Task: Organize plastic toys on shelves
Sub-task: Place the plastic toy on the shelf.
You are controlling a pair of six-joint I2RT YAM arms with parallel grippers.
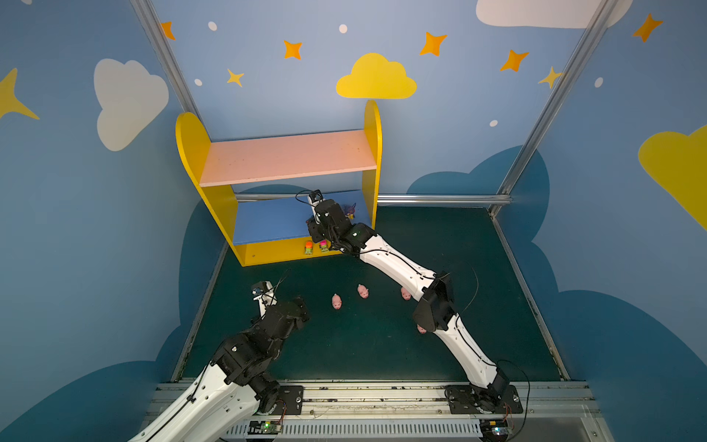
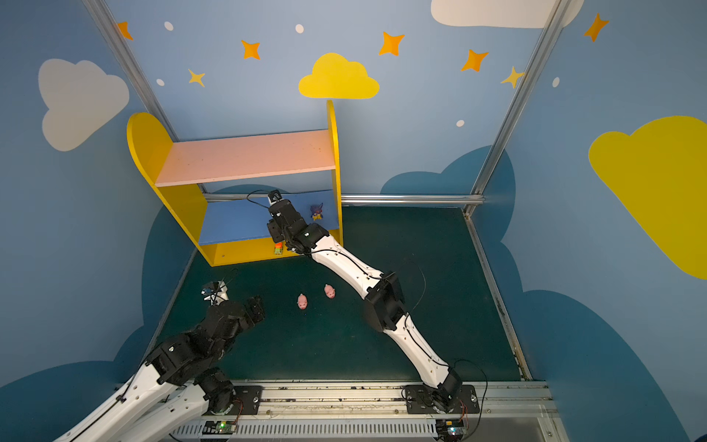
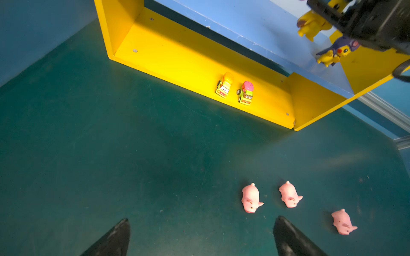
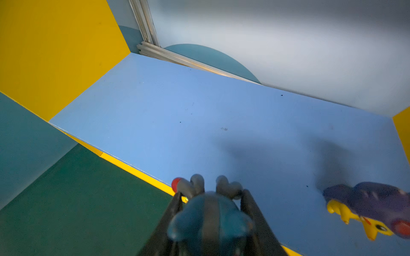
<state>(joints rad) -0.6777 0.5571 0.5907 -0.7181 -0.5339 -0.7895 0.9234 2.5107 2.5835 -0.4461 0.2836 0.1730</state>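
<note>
Green matting (image 1: 363, 352) is spread over the whole floor, and faint scuffs and scratches are seen on it in the left wrist view. Blue walls (image 1: 459, 126) are closed round it on three sides, painted with white and yellow clouds and with orange and yellow stars. Aluminium posts (image 1: 162, 57) are fixed in the back corners, and a metal rail (image 1: 382, 394) is run along the front edge, where both arms are mounted.

The shelves (image 1: 193, 145) are set at the back of the matting, toward the left corner, with the pink board (image 1: 287, 157) as the top level. On the yellow base (image 3: 177, 55) two cars (image 3: 224, 85) are parked side by side, just apart, noses toward the matting. One figure (image 4: 366, 208) is seen on the blue board (image 4: 199, 110), near the right side panel. A second figure (image 4: 210, 221) is clamped between the fingers of the right gripper (image 4: 210, 194) and is held just over the front edge of that board.

Three pigs (image 3: 250, 198) are scattered on the open matting in front of the shelves. A fourth pig (image 1: 421, 329) is half hidden under the right arm (image 1: 401, 268). The left gripper (image 3: 203, 219) is held with its fingers wide apart, above the matting and near the pigs.
</note>
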